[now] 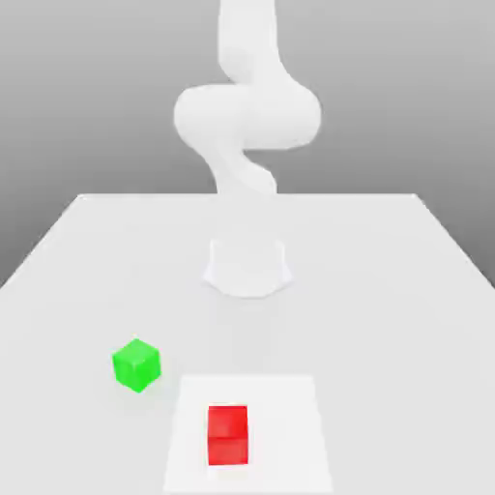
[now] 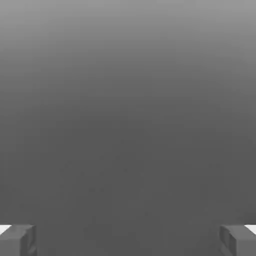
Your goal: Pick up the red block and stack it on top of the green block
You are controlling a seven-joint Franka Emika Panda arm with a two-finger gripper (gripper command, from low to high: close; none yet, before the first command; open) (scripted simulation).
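Observation:
The red block (image 1: 227,435) lies near the table's front edge, on a paler square patch (image 1: 290,425) of the tabletop. The green block (image 1: 135,364) rests on the table a short way back and toward the exterior view's left of the red one, turned corner-on; the two are apart. In the hand view my gripper (image 2: 128,240) is open: its two grey fingertips (image 2: 17,240) sit far apart with nothing between them, and behind them there is plain grey background.
The white arm rises from its round base (image 1: 247,266) at the middle of the white table (image 1: 387,290) and bends upward past the frame's top. The table's edges run along both sides and the back.

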